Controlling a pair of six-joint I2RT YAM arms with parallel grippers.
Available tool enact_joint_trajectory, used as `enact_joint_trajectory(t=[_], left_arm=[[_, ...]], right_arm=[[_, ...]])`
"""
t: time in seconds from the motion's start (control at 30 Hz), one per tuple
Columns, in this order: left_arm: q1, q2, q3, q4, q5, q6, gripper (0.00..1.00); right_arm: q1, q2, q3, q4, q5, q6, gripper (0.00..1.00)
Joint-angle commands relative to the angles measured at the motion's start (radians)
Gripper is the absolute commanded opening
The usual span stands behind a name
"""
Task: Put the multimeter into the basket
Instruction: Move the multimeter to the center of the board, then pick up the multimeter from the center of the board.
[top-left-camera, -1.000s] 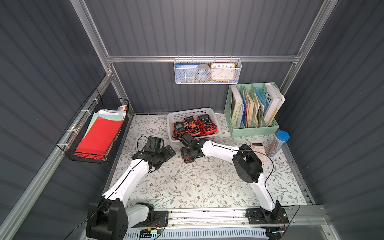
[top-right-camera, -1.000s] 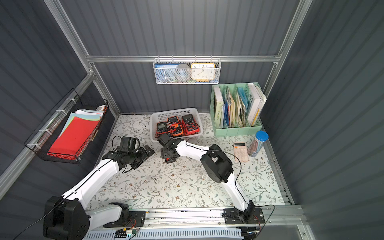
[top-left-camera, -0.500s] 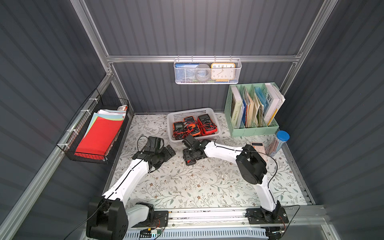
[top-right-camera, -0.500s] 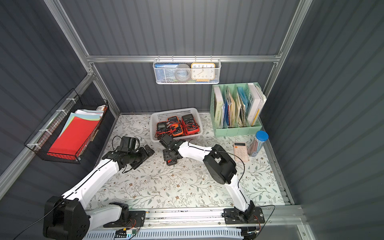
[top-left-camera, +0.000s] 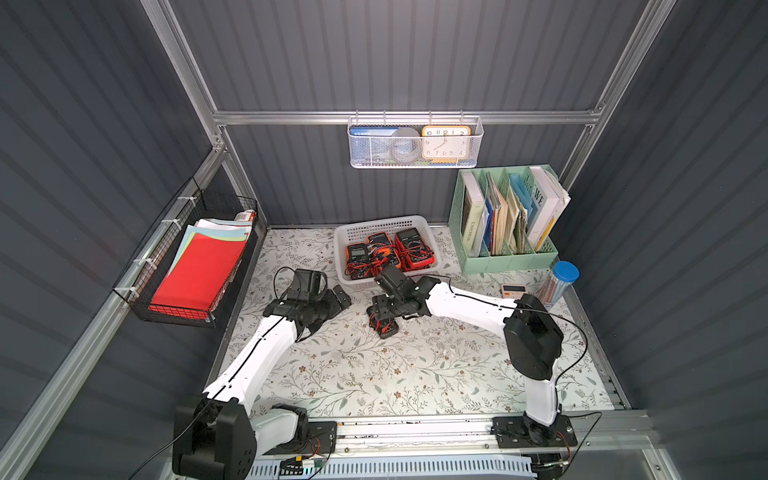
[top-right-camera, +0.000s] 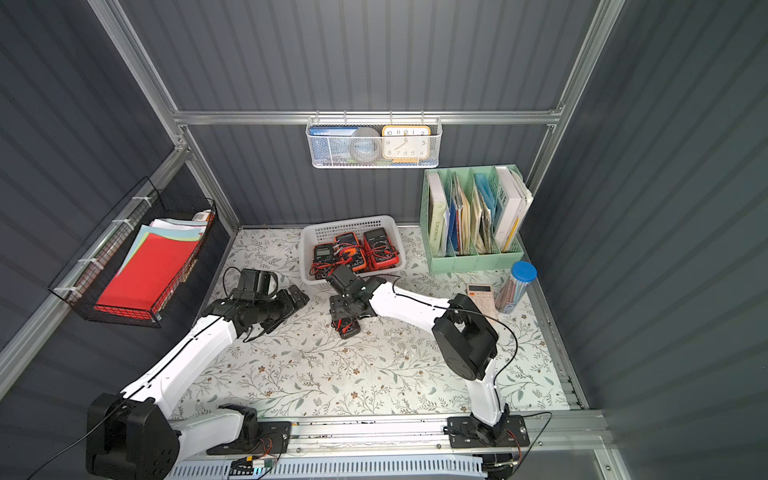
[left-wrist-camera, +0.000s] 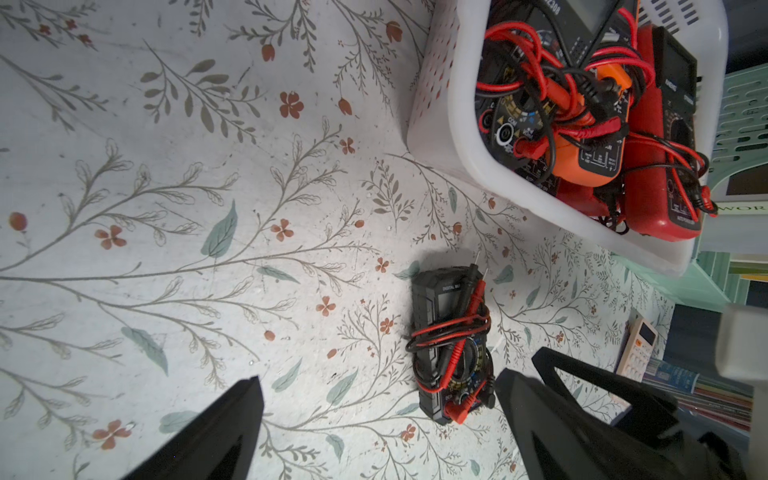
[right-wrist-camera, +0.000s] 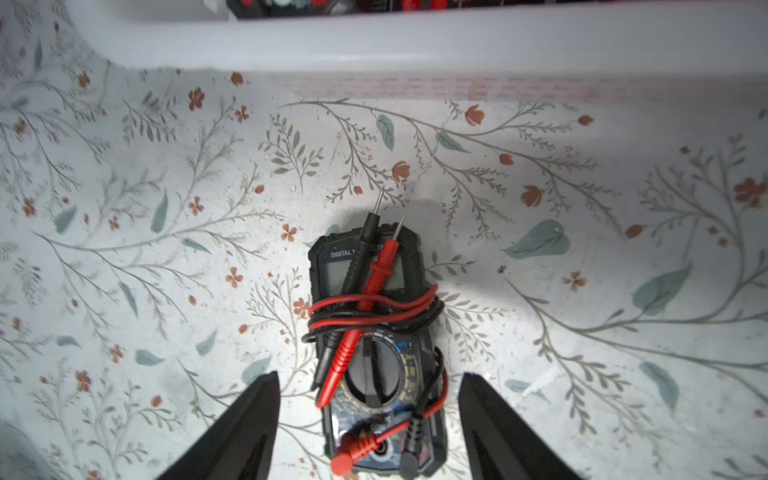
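A black multimeter (right-wrist-camera: 374, 340) wrapped in red and black leads lies flat on the floral table, just in front of the white perforated basket (right-wrist-camera: 415, 45). My right gripper (right-wrist-camera: 369, 375) hangs over its dial end, open, one finger on each side and neither touching. In both top views the multimeter (top-left-camera: 384, 326) (top-right-camera: 348, 328) sits under the right gripper (top-left-camera: 380, 311). My left gripper (left-wrist-camera: 378, 376) is open and empty, to the left of the multimeter (left-wrist-camera: 451, 345). The basket (top-left-camera: 345, 241) holds three other multimeters.
A green file holder (top-left-camera: 503, 262) stands right of the basket, with a calculator (top-left-camera: 513, 290) and a blue-lidded pencil tube (top-left-camera: 559, 284) in front of it. A black wire basket with papers (top-left-camera: 195, 266) hangs on the left wall, a white mesh basket with a clock (top-left-camera: 415, 145) on the back wall.
My right gripper has drifted a little toward the near edge, away from the basket, and its jaws are a little closer together. The left arm has not moved.
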Motion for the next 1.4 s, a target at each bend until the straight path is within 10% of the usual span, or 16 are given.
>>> enact_joint_trajectory(t=[0.0,0.57,0.97,1.37], left_arm=[[-0.002,0.0,0.025,-0.022,0.004,0.021,0.99],[-0.002,-0.008,0.026,-0.031,0.003,0.024,0.99],[-0.002,-0.007,0.027,-0.03,0.016,0.033,0.99],[-0.036,-0.009,0.038,0.04,0.089,-0.008,0.99]], right_arm=[[0.008,0.011,-0.007,-0.011,-0.017,-0.023,0.89],[0.034,0.177,0.05,-0.087,0.005,-0.147,0.99],[0.034,0.154,0.041,-0.103,0.006,-0.146,0.66],[0.033,-0.088,-0.032,-0.083,0.03,-0.11,0.63]])
